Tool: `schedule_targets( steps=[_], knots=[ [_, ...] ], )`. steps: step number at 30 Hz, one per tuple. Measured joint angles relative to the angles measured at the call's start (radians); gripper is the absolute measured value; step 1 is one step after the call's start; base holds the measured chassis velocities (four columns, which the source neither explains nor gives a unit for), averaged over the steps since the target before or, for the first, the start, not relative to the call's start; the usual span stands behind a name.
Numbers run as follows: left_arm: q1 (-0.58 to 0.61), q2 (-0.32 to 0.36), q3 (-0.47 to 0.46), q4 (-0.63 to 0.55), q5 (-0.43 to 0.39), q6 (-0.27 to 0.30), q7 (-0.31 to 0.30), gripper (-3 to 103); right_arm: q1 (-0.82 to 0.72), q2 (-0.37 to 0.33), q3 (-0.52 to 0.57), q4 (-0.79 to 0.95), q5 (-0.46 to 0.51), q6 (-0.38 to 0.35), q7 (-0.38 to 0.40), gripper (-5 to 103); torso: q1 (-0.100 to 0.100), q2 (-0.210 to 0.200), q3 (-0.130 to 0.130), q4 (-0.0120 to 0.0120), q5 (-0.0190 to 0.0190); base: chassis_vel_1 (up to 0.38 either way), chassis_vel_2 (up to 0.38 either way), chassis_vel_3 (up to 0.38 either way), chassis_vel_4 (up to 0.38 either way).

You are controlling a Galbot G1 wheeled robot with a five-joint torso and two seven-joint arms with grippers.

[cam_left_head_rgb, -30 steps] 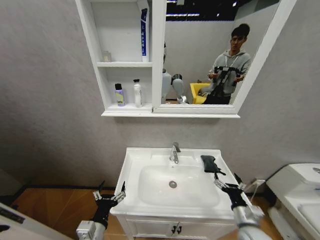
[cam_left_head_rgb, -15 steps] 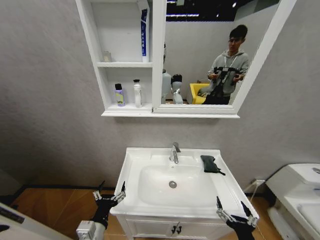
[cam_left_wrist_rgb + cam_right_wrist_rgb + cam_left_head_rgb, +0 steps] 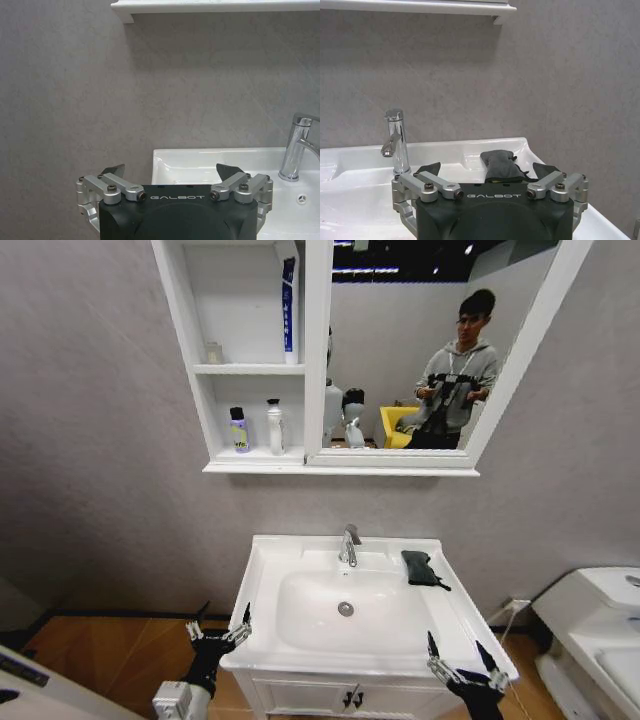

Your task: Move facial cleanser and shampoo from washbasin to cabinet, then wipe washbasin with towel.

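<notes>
The white washbasin (image 3: 262,580) stands below the white cabinet (image 3: 250,462), with its chrome tap (image 3: 349,545) at the back. The dark towel (image 3: 420,567) lies folded on the basin top to the right of the tap, and shows as the towel (image 3: 499,164) beyond my right gripper (image 3: 487,169). A blue tube (image 3: 288,310) stands on the upper shelf. On the lower shelf are a purple bottle (image 3: 238,430) and a white bottle (image 3: 274,426); which are the facial cleanser and shampoo I cannot tell. My left gripper (image 3: 224,622) is open beside the front left corner. My right gripper (image 3: 455,655) is open at the front right corner.
A white-framed mirror (image 3: 420,350) joins the cabinet on its right. The vanity doors with black handles (image 3: 350,700) sit under the basin. Another white fixture (image 3: 600,620) stands at the right. Wooden floor (image 3: 120,650) lies to the left.
My right gripper has drawn back from near the towel to the basin's front right corner, still open. The left gripper and the towel have not moved.
</notes>
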Motion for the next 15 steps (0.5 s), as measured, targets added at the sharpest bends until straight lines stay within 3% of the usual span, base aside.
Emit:
schedule_targets(
  steps=[7,15],
  knots=[
    [0.0,0.0,0.0,0.0,0.0,0.0,0.0,100,0.002,-0.001,0.0,-0.001,0.001,-0.001,0.0,100,0.0,0.0,0.0,0.0,0.0,0.006,-0.006,-0.005,0.008],
    [0.0,0.0,0.0,0.0,0.0,0.0,0.0,100,0.003,-0.001,0.0,-0.003,0.002,-0.002,0.0,100,0.0,0.0,0.0,-0.0001,0.0002,0.12,-0.13,-0.114,0.112]
  ],
)
